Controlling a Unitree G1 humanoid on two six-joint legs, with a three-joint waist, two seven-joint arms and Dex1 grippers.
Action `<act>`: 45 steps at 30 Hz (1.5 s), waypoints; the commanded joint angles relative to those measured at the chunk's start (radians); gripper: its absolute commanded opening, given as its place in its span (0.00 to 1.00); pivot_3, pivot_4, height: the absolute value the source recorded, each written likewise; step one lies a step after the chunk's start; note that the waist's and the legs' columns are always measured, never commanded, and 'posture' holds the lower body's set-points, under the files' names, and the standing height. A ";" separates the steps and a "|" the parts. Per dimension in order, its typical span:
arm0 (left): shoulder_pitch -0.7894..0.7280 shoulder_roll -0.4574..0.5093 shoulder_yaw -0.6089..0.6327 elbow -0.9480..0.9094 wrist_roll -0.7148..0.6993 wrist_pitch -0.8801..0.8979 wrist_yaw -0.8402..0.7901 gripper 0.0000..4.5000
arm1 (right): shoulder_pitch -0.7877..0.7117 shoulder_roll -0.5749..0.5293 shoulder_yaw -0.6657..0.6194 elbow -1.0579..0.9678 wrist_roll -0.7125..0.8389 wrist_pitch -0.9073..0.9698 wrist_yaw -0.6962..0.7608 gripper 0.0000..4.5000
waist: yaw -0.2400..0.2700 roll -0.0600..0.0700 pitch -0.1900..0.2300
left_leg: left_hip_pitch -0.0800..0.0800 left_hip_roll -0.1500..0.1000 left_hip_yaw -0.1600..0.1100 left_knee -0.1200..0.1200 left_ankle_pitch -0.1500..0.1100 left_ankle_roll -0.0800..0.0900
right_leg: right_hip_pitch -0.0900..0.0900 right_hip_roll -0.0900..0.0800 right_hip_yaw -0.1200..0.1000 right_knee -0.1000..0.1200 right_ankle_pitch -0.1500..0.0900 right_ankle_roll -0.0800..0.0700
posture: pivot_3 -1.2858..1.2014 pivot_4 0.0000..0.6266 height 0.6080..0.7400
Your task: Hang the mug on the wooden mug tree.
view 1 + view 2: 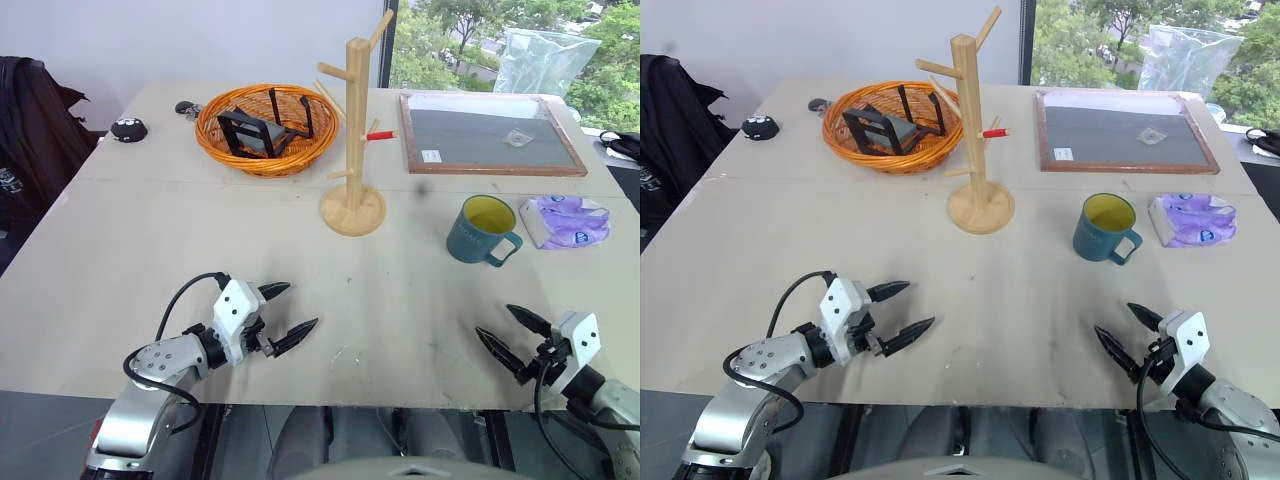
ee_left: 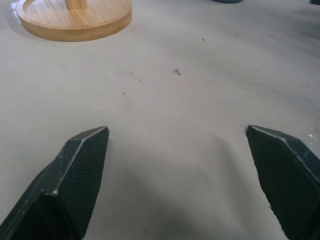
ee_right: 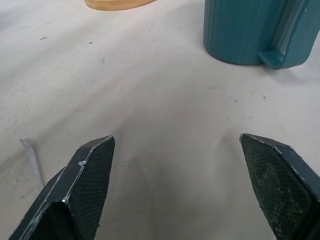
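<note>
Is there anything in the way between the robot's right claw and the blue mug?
No. Bare table lies between the open right gripper and the mug. The path from mug to the wooden mug tree looks free too.

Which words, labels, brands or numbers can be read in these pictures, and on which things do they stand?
None can be read.
Framed board: a small white label, its print too small to read.
Purple-and-white packet: a pattern, with no legible words.
Mug, wooden mug tree, basket: no text visible.
</note>
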 commanded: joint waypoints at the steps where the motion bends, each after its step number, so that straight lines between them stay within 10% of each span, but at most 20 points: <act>1: 0.007 0.000 0.002 -0.029 -0.010 0.006 0.006 1.00 | -0.007 -0.015 -0.030 -0.006 0.009 -0.020 0.008 0.89 | 0.000 0.000 0.000 | 0.000 0.000 0.000 0.000 0.000 0.000 | 0.000 0.000 0.000 0.000 0.000 0.000 | 0.52 0.24 0.98; 20: 0.006 -0.010 0.007 -0.052 -0.023 0.027 0.018 1.00 | -0.031 -0.029 -0.025 -0.009 0.007 0.024 -0.023 0.89 | 0.000 0.000 0.000 | 0.000 0.000 0.000 0.000 0.000 0.000 | 0.000 0.000 0.000 0.000 0.000 0.000 | 0.52 0.24 0.98; 45: -0.414 0.022 -0.136 -0.209 -0.148 0.231 -0.055 1.00 | -0.452 0.171 0.003 0.011 -0.217 0.315 -0.623 0.89 | -0.003 0.001 0.000 | -0.002 -0.001 0.000 0.000 0.000 -0.001 | -0.001 0.001 0.000 0.000 0.000 0.000 | 0.52 0.24 0.98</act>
